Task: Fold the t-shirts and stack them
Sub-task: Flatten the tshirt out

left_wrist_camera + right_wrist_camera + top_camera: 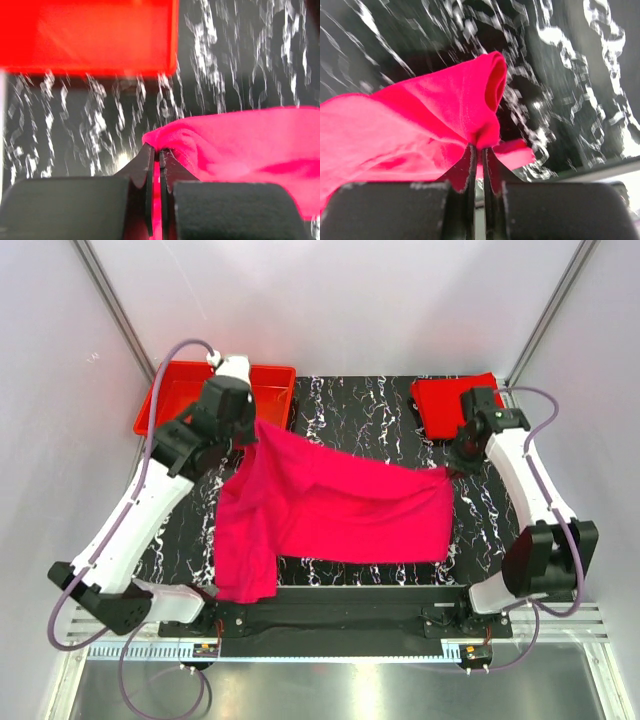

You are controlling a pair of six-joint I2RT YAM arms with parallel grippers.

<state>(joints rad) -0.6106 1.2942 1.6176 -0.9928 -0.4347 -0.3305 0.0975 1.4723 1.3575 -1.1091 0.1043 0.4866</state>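
Note:
The magenta-pink t-shirt [340, 510] hangs stretched between both grippers over the black marbled table [370, 410]. My left gripper [252, 430] is shut on its upper left corner; in the left wrist view the cloth [240, 140] bunches at the closed fingertips [159, 151]. My right gripper [452, 466] is shut on the shirt's right corner; in the right wrist view a fold of cloth [455, 105] sits pinched at the tips [480, 147]. The shirt's lower left part droops to the table's near edge. The pure red t-shirt [448, 400] lies folded at the back right.
A rigid red plastic tray [180, 395] stands at the back left, behind the left arm; it also shows in the left wrist view [90, 35]. White walls enclose the table on three sides. The arm bases sit along the near rail [330, 615].

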